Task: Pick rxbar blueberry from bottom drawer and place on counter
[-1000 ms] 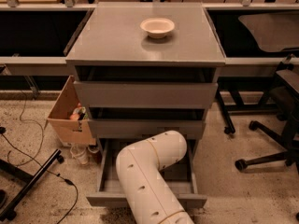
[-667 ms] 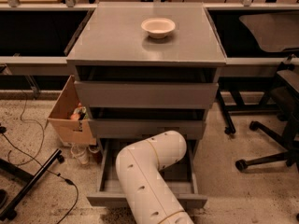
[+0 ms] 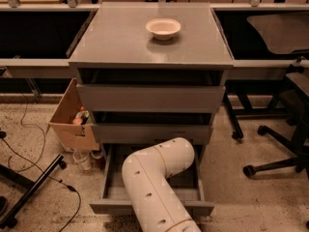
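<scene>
Bottom drawer stood wide open, a shallow grey tray mostly filled by the smooth, rounded white arm. The gripper was hidden under that elbow, so I couldn't tell its grip. The rxbar blueberry was out of sight too. Above the drawer, the flat grey counter carried a round bowl.

The arm is a thick, smooth tube in cream-white with a glossy plastic-looking shell. Two rounded segments meet at a bulbous elbow, where faint seam lines ring the casing. Small dark round holes dot the nearer segment, and a thin tan band crosses its base. The tool is hidden behind the elbow.
</scene>
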You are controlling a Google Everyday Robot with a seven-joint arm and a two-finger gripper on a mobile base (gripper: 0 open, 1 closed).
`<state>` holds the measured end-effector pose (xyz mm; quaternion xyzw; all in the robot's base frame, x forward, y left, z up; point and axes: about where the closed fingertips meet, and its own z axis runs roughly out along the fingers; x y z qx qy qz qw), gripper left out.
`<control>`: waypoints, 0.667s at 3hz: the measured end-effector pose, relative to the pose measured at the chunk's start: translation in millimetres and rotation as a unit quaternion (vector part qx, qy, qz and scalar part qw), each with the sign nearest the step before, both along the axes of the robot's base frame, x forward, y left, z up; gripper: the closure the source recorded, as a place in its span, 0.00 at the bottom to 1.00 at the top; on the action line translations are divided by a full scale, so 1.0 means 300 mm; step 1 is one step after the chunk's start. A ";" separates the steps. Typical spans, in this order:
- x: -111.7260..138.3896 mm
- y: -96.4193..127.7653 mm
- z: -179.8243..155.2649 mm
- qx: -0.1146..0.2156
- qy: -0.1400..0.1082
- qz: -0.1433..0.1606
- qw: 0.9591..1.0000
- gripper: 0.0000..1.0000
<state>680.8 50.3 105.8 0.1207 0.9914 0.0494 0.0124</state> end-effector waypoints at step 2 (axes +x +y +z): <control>0.003 -0.001 -0.005 0.006 0.001 -0.001 1.000 1.00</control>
